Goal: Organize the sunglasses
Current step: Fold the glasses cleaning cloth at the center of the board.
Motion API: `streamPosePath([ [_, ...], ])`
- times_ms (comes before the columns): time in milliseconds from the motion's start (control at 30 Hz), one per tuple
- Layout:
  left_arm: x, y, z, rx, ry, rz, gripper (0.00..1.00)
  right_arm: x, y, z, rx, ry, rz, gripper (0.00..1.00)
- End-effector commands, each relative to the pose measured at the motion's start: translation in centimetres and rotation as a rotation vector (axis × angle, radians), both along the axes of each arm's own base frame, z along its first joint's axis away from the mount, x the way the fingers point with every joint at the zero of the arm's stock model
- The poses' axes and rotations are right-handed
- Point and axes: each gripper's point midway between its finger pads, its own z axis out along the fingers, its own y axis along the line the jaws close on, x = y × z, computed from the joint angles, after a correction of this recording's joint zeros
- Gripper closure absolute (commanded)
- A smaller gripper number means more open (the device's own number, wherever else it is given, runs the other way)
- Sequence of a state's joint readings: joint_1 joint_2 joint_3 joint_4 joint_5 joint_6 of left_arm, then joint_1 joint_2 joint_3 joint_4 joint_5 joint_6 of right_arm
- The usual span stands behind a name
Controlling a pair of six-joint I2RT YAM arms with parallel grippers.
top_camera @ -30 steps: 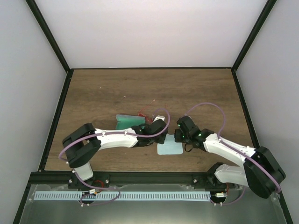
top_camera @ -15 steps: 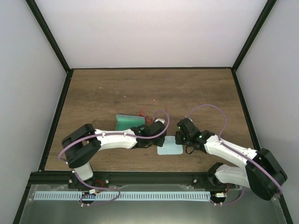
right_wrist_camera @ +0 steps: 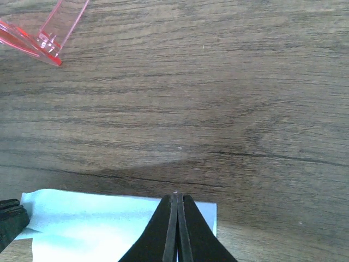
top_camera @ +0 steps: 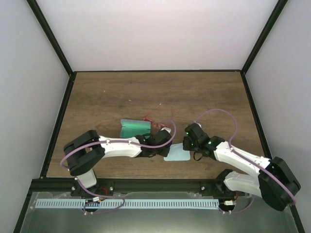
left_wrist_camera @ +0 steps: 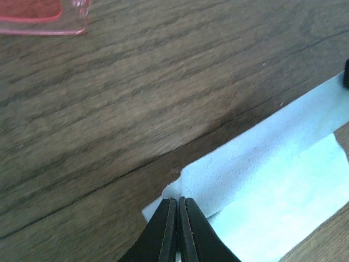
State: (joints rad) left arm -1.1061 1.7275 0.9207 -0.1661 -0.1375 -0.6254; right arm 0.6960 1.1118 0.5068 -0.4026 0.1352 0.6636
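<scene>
Midway at best through tidying the sunglasses (top_camera: 152,123), both arms work low over a light blue cloth (top_camera: 177,155) close to the middle of the table's (top_camera: 209,92) near edge. The left jaws are closed on the cloth's far left corner, where the fabric stands up in a raised fold in the left wrist view. The right jaws, also closed tight, appear to pinch the cloth's far edge by its other corner, so the two sets of jaws sit near each other with the cloth's width between them. The red-lensed sunglasses lie on the bare wood toward the table's centre, just beside the right end of a mint green case (top_camera: 133,128) and just beyond the cloth, gripped by neither arm. By the look of it, nothing is put away yet: the cloth is only being handled, and the glasses have yet to be picked up and, presumably, set in the case. Room is generous toward the far edge and both far corners, where the wood lies open. The tight spots are the narrow gap between the two wrists, the case and glasses just past the left jaws, and the black frame rail along the near edge.
</scene>
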Motion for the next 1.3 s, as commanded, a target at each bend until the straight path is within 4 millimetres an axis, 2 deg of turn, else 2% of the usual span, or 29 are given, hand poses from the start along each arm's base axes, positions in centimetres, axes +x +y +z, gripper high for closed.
streamPosePath([
  [0,-0.2,0.5,1.2,-0.018,-0.037,-0.017,0.96,-0.1,-0.2,0.5,0.001,-0.009,-0.021,0.99],
  [200,-0.2,0.2,1.8,-0.036,-0.046,-0.035,0.96,-0.5,0.2,0.3,0.015,0.011,-0.003,0.99],
  [567,-1.0,-0.5,1.3,-0.048,-0.017,-0.068,0.96,-1.0,0.1,-0.4,0.002,0.034,-0.007,0.99],
  [1267,-1.6,0.2,-0.1,-0.015,0.010,-0.065,0.96,-2.2,0.4,-0.5,0.015,0.046,0.001,0.99],
])
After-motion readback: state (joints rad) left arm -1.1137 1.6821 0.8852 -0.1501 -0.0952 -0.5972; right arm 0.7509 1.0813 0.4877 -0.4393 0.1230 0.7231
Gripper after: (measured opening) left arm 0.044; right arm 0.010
